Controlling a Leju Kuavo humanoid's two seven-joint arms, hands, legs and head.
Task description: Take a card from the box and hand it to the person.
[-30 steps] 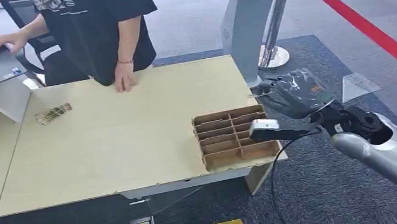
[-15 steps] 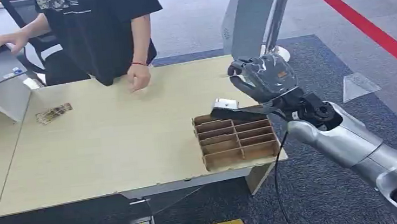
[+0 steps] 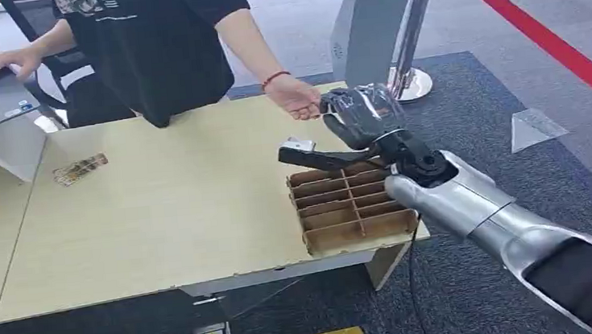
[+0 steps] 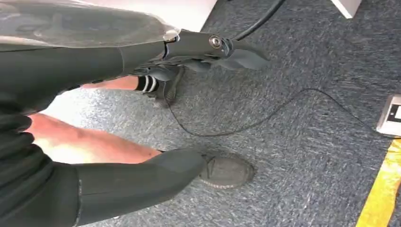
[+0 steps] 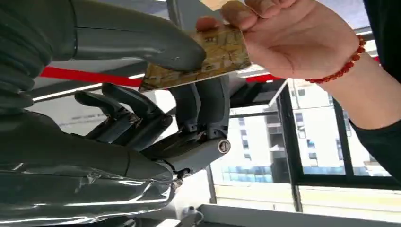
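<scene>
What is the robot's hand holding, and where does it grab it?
The right hand pinches a brown patterned card at one end, thumb on top and fingers beneath. The person's hand grips the other end.

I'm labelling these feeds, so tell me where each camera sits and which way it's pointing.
Head view: high on the body, looking down at the table and divided box; right hand meets the person's hand.
Left wrist view: behind the left hand, facing carpet.
Right wrist view: behind the right hand, facing the card.
Shared: head and right wrist show the handover.
</scene>
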